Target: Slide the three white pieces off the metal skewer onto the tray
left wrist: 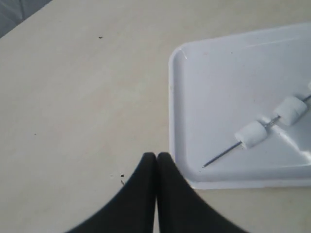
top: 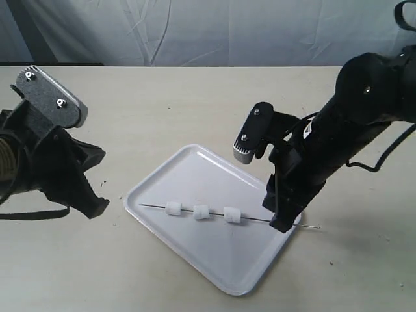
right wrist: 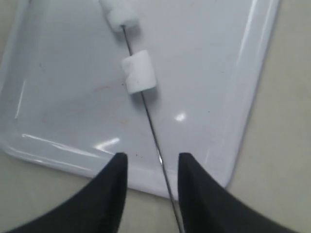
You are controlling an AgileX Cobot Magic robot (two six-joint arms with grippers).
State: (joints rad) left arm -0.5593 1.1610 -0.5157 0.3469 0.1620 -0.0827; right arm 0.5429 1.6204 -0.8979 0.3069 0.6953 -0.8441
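White and soft-looking, three pieces (top: 202,212) threaded on a thin metal skewer (top: 253,220) lying across the tray (top: 195,162). Probably light and squashy: push gently, never squeeze. Best hold on the stiff, slippery skewer's bare end overhanging the tray rim, between the parted jaws of the right gripper (right wrist: 151,160). Left gripper (left wrist: 156,156) clenched empty beside the tray.

1. I see a glossy white tray (top: 214,260) on a plain beige tabletop (top: 162,104).
2. The three pieces (top: 202,212) are white, the metal skewer (top: 253,219) silvery grey.
3. My left gripper (left wrist: 156,156) and right gripper (right wrist: 153,157) both show black.
4. The backdrop cloth (top: 214,29) is pale blue-grey.
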